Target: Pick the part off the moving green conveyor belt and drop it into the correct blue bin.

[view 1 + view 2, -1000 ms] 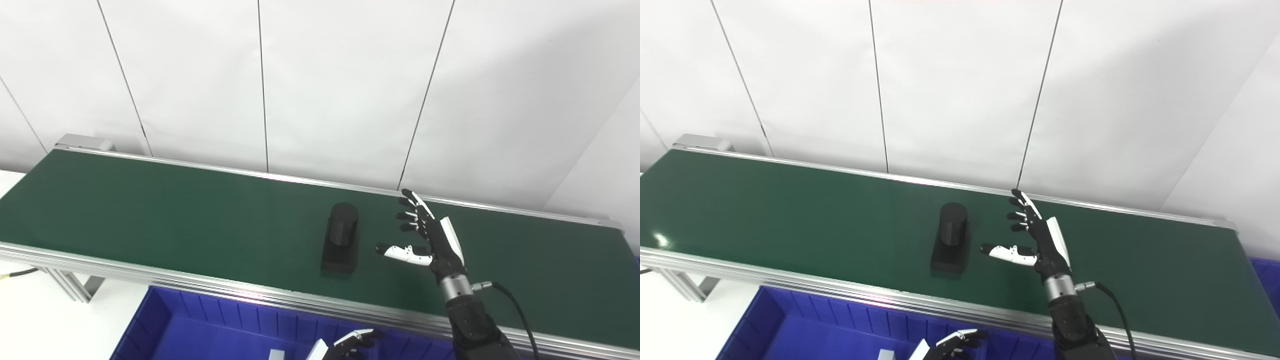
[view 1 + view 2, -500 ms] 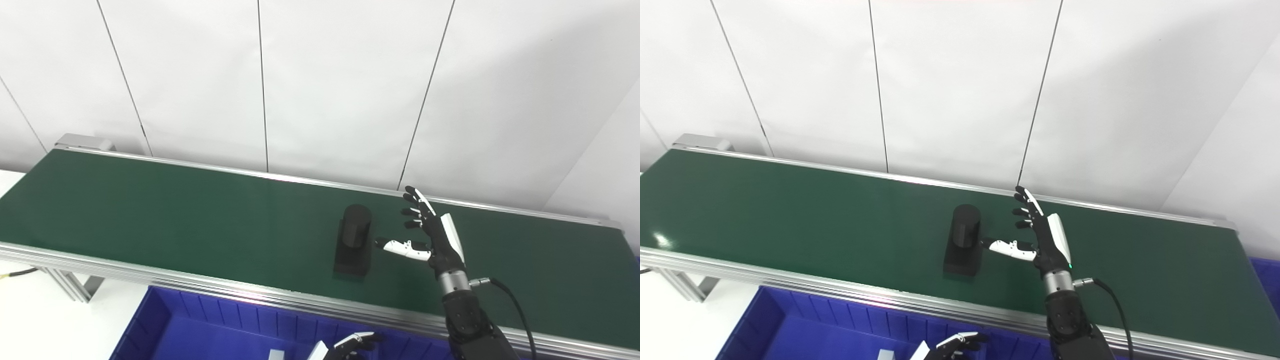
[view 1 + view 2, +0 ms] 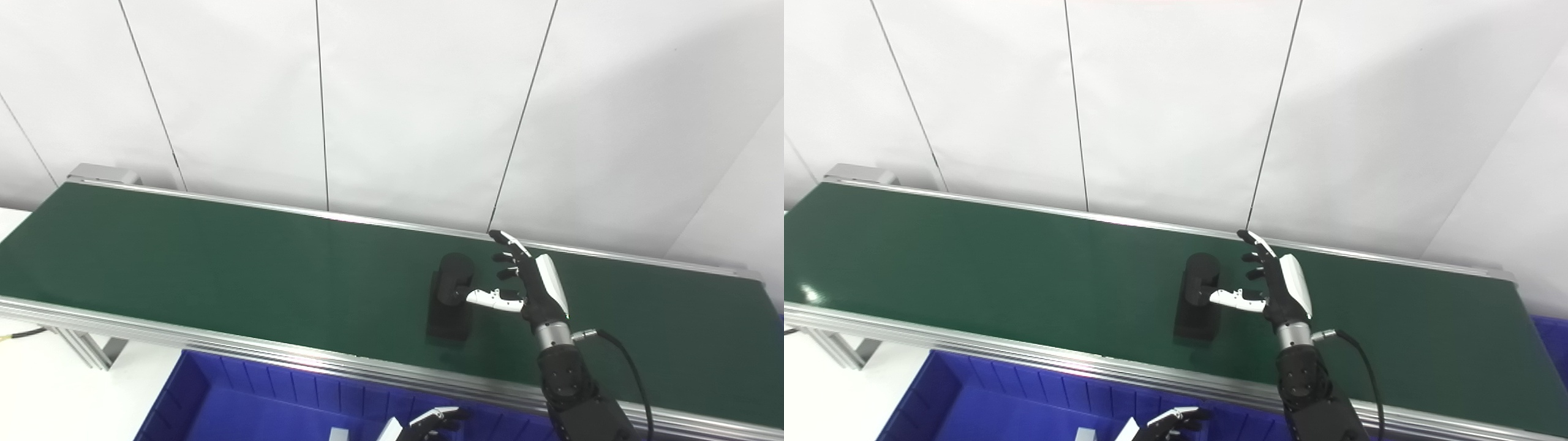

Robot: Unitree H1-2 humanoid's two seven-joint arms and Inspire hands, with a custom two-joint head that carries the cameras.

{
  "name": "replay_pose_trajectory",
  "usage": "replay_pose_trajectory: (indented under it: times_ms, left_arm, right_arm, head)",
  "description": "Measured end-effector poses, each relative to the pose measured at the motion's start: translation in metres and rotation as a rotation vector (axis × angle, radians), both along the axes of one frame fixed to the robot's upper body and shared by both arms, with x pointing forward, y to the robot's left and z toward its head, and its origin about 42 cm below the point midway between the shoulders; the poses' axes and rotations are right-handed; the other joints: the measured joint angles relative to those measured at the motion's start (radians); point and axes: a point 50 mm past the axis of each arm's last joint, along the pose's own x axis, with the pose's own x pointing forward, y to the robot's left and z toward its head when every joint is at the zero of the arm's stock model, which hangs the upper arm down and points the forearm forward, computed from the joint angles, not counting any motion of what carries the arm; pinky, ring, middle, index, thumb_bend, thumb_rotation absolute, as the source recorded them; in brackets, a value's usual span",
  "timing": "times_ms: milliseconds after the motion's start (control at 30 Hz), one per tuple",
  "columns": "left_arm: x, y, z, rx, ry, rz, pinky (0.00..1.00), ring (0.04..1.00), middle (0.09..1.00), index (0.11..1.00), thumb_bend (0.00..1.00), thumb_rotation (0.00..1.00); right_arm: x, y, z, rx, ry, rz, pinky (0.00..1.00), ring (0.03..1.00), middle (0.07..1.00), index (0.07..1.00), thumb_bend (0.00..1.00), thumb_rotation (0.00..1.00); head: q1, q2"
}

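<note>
A black part (image 3: 452, 298), a cylinder standing on a flat rectangular base, rides on the green conveyor belt (image 3: 245, 269) right of its middle. My right hand (image 3: 528, 283) stands open just right of the part, fingers spread and pointing up. Its thumb reaches left across the front of the cylinder, and I cannot tell whether it touches. Only the fingertips of my left hand (image 3: 430, 421) show at the bottom edge, over the blue bin (image 3: 257, 398). They look loosely curled and hold nothing that I can see.
The belt runs from upper left to lower right between silver aluminium rails (image 3: 184, 340). A white panelled wall (image 3: 392, 104) stands right behind it. The blue bin sits below the belt's near rail. A small grey piece (image 3: 337, 434) lies in it.
The part has ridden to the right along the belt, up to my right hand. My right hand has shifted slightly, and its thumb now overlaps the cylinder. My left hand has not moved.
</note>
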Motion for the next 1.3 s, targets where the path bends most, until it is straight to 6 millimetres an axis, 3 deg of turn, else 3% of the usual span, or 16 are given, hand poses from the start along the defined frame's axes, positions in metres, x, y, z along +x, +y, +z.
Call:
replay_pose_trajectory:
  times_ms: [267,500,567,600,667,700,767,1000,1300]
  left_arm:
    - [0.0,0.0,0.0,0.0,-0.002,0.001,0.68,0.783,0.824,0.78,0.78,0.78]
    - [0.0,0.0,0.0,0.001,-0.002,0.001,0.68,0.78,0.821,0.777,0.79,0.79]
    - [0.0,0.0,0.0,0.001,-0.003,0.001,0.68,0.78,0.821,0.779,0.79,0.79]
    - [0.0,0.0,0.0,0.001,-0.003,0.001,0.68,0.78,0.821,0.778,0.79,0.79]
    - [0.0,0.0,0.0,0.001,-0.002,0.0,0.68,0.781,0.821,0.778,0.8,0.79]
    - [0.0,0.0,0.0,0.001,-0.002,0.0,0.68,0.781,0.821,0.778,0.8,0.79]
    - [0.001,0.0,0.0,0.001,-0.002,0.0,0.68,0.781,0.821,0.777,0.79,0.79]
    - [0.001,0.001,0.001,0.0,-0.003,-0.001,0.68,0.782,0.821,0.776,0.79,0.78]
    - [0.001,0.0,0.001,0.0,-0.004,-0.003,0.69,0.787,0.826,0.78,0.78,0.78]
  right_arm:
    - [0.0,0.007,0.004,-0.077,-0.014,0.026,0.57,0.698,0.809,0.786,0.96,0.4]
    - [0.001,0.007,0.005,-0.085,-0.009,0.019,0.46,0.566,0.664,0.697,0.93,0.37]
    - [0.001,0.007,0.005,-0.088,-0.005,0.015,0.41,0.51,0.6,0.658,0.86,0.31]
    - [0.001,0.007,0.006,-0.088,-0.005,0.016,0.37,0.457,0.539,0.585,0.71,0.23]
    - [0.001,0.008,0.006,-0.088,-0.004,0.02,0.29,0.365,0.456,0.505,0.55,0.16]
    - [0.001,0.008,0.006,-0.088,-0.002,0.021,0.29,0.36,0.451,0.502,0.54,0.15]
    - [0.001,0.008,0.005,-0.089,-0.001,0.024,0.23,0.295,0.416,0.517,0.52,0.04]
    - [0.002,0.006,0.007,-0.104,-0.005,0.03,0.14,0.2,0.468,0.484,0.53,0.0]
    - [0.002,-0.002,0.009,-0.119,-0.012,0.023,0.2,0.272,0.473,0.485,0.53,0.0]
  head:
    - [0.003,0.003]
    - [0.0,0.005]
    - [0.0,0.005]
    - [0.0,0.005]
    - [0.0,0.005]
    - [0.0,0.005]
    - [0.0,0.006]
    - [-0.002,0.008]
    - [-0.009,0.014]
